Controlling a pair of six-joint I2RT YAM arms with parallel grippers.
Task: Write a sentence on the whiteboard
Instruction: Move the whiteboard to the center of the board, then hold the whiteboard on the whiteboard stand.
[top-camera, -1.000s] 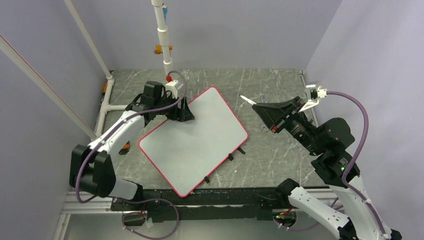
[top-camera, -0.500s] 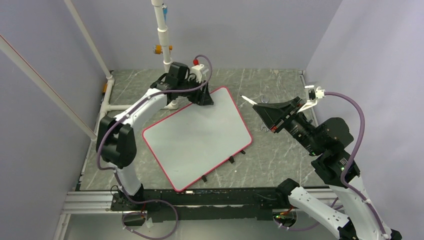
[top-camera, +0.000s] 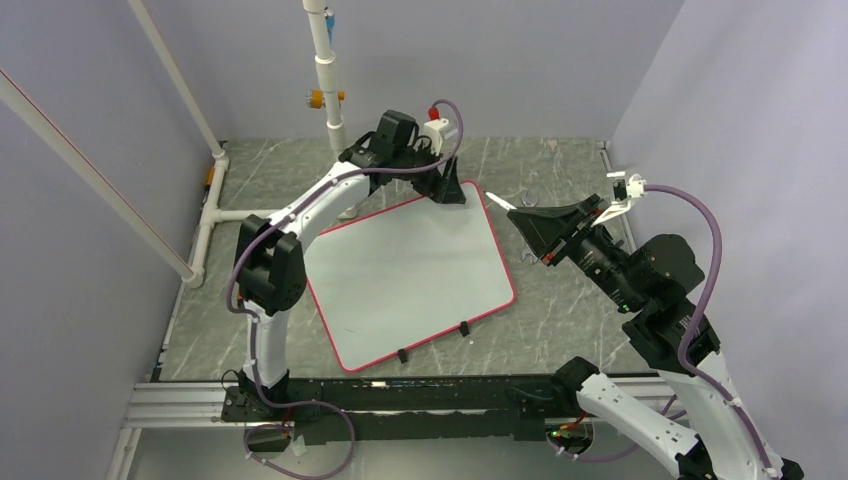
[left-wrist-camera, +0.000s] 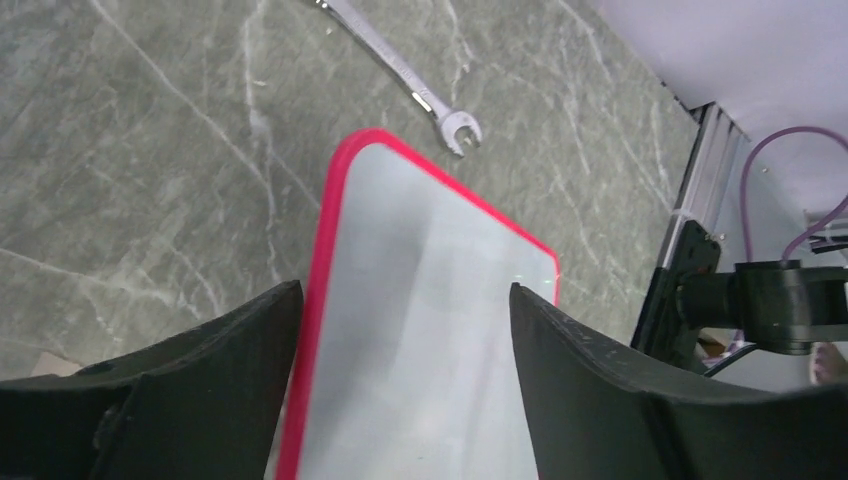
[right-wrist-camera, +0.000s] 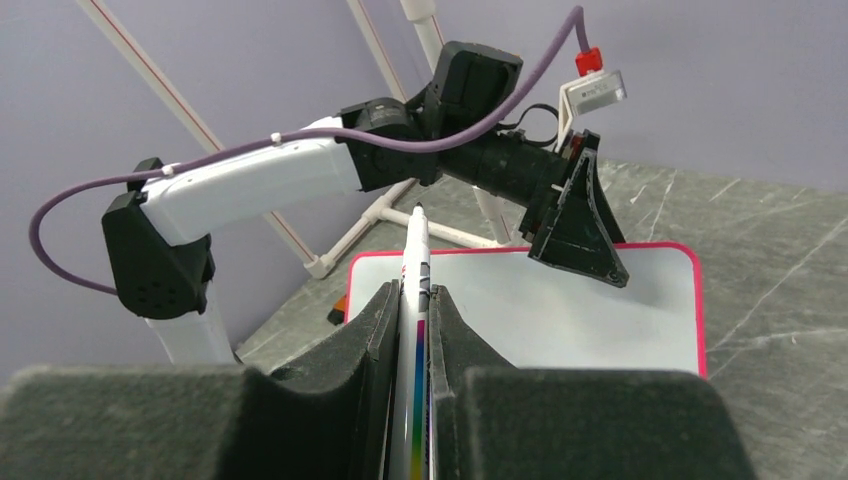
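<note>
The whiteboard (top-camera: 410, 275), white with a thin red rim, lies flat on the grey table, and I see no lettering on it. My left gripper (top-camera: 447, 192) is open at the board's far right corner. In the left wrist view its fingers (left-wrist-camera: 402, 290) straddle the board's (left-wrist-camera: 430, 330) red edge. My right gripper (top-camera: 525, 222) hovers right of the board, shut on a white marker pen (top-camera: 497, 200) that points toward it. The right wrist view shows the pen (right-wrist-camera: 415, 260) clamped in the gripper (right-wrist-camera: 413, 292), with the board (right-wrist-camera: 600, 310) beyond.
A steel wrench (left-wrist-camera: 400, 70) lies on the table just past the board's far corner. Two black clips (top-camera: 403, 355) sit on the board's near edge. A white pipe post (top-camera: 335, 120) stands at the back, with pipe framing along the left. Purple walls enclose the table.
My left arm has swung to the right along the back. The whiteboard has slid and turned to the right with it. The right arm has stayed almost still.
</note>
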